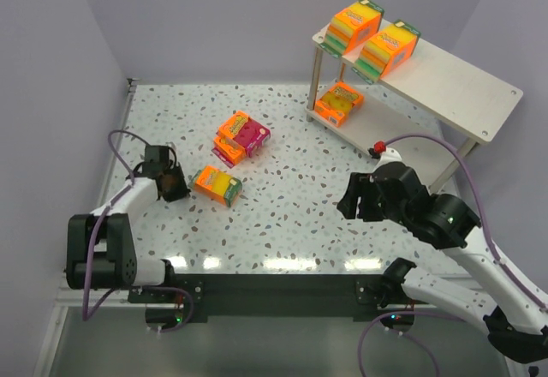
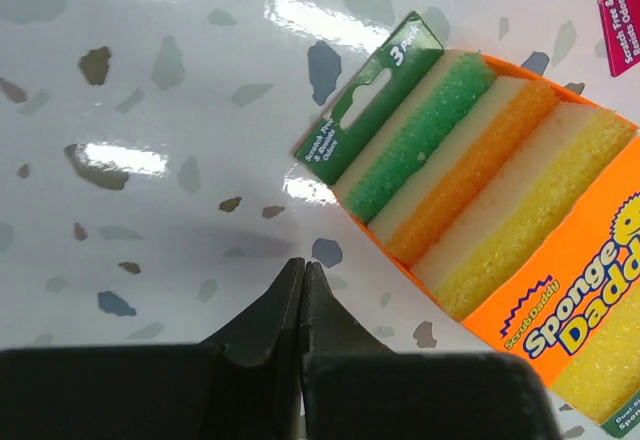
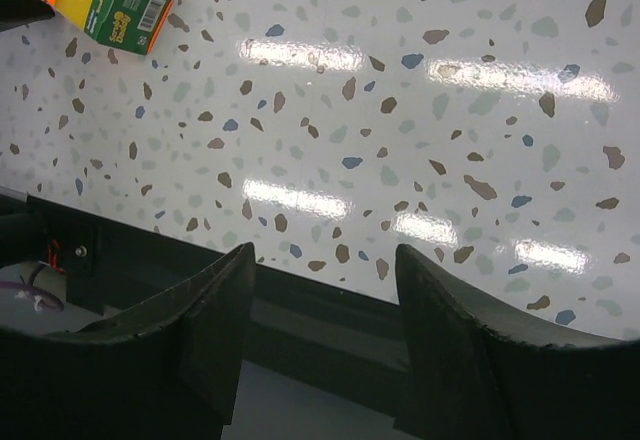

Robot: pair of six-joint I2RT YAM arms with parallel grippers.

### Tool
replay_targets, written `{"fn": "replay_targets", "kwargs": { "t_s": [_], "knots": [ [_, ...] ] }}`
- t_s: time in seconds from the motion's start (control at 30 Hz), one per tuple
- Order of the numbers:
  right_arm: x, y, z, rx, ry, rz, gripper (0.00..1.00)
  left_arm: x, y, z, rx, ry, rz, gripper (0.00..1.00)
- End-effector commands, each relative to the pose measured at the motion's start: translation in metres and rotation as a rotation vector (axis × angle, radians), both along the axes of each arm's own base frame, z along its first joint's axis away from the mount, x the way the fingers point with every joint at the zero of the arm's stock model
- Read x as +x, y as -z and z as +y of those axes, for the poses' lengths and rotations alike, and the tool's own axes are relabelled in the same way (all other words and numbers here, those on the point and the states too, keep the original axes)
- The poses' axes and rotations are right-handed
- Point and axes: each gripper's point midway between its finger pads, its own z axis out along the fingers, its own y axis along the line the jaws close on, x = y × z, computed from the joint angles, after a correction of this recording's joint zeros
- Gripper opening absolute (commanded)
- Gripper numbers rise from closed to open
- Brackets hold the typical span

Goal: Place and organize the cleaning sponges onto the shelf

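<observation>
Hovering clenched beside sponge pack [image 2: 500,190], left end effector [image 2: 302,266], right end effector [image 3: 322,255] released

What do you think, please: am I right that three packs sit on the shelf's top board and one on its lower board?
Not quite: the shelf's top board holds two packs, not three, as the top external view shows. One pack does lie on the lower board.

Bright, even light comes from overhead. The glossy worktop [image 1: 291,197] mirrors it as white glare bars near its front edge and in both wrist views. Shadows are soft and faint. The left hand [image 2: 302,268] and right hand [image 3: 325,260] look dark and slightly unsharp.
</observation>
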Motion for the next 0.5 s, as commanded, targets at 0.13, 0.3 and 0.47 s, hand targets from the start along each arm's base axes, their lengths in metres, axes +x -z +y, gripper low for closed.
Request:
{"fn": "replay_targets", "kwargs": {
  "t_s": [0.13, 0.3, 0.47],
  "knots": [
    [0.003, 0.002, 0.007, 0.020, -0.015, -0.004, 0.61, 0.019, -0.056, 0.049, 0.202, -0.221, -0.169, 0.00],
    [0.003, 0.005, 0.009, 0.025, -0.013, 0.003, 0.61, 0.043, -0.074, 0.045, 0.170, -0.215, -0.276, 0.00],
    [0.004, 0.006, 0.010, 0.032, -0.011, 0.004, 0.61, 0.068, -0.063, 0.001, -0.034, -0.059, -0.351, 0.00]
  ]
}}
